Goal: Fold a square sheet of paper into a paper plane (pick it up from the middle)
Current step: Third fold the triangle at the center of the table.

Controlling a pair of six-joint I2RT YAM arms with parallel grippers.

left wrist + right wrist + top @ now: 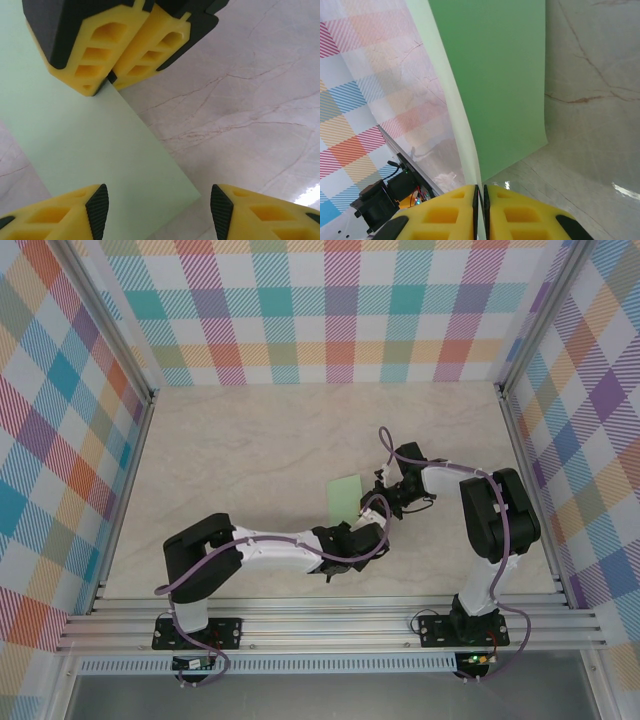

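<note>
My right tool (480, 195) is clamped on the paper's (495, 75) edge; my left tool (159, 212) stands apart above it.

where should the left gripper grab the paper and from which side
The paper's free near corner, opposite the right gripper's pinch. Come straight in from the left gripper's own side: its jaws stand open with that corner between them, and the pinched end looks lifted, so a finger can probably slip under.
</note>
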